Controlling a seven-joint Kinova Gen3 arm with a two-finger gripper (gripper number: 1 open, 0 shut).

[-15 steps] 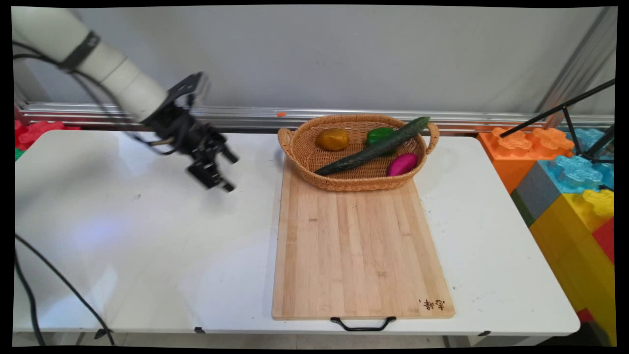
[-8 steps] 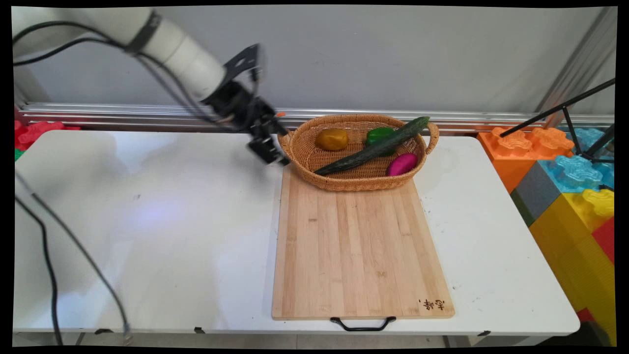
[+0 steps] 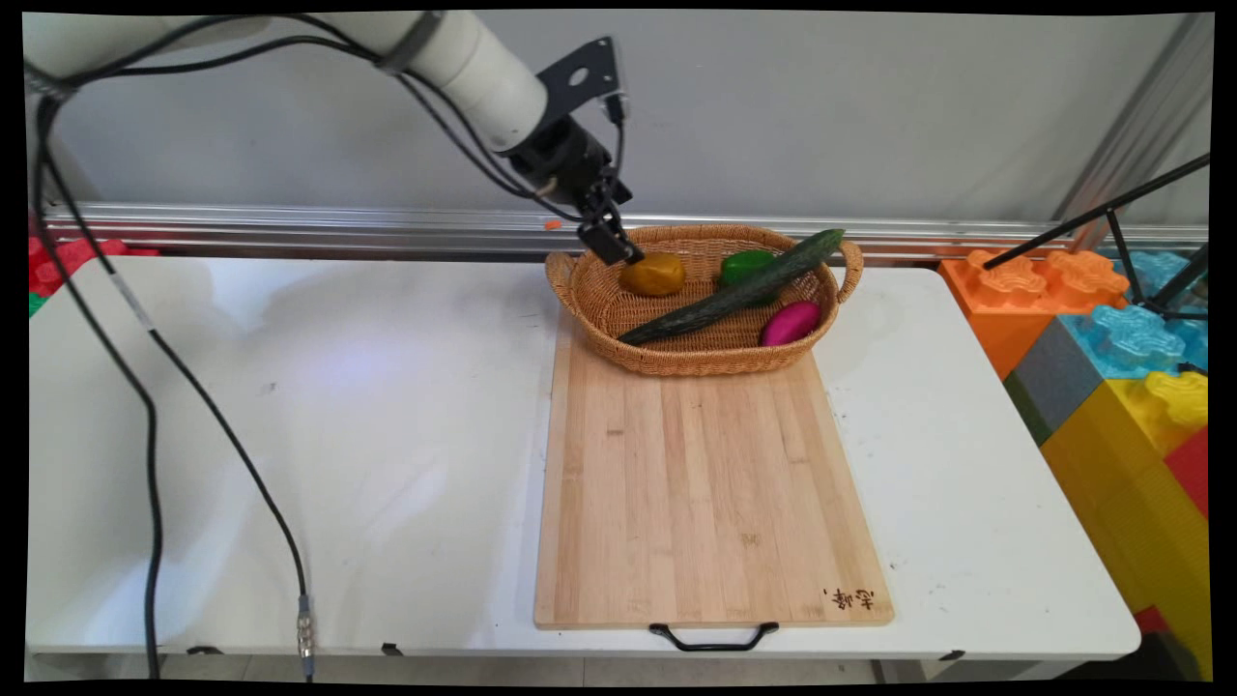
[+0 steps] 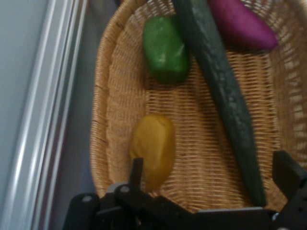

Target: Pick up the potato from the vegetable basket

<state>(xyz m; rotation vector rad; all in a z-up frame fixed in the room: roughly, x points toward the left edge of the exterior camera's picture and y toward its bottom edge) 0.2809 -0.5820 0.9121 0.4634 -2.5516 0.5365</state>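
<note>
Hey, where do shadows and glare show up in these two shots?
Main view: soft shadows on the white table far left of the basket and just left of it; pale sheen on its near left. Hand view: bright streaks along the metal rail; basket evenly lit.

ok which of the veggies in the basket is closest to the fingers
The yellow pepper, at the left end of the basket. The open fingers hang right over it, while the green pepper, cucumber and purple one lie further right.
</note>
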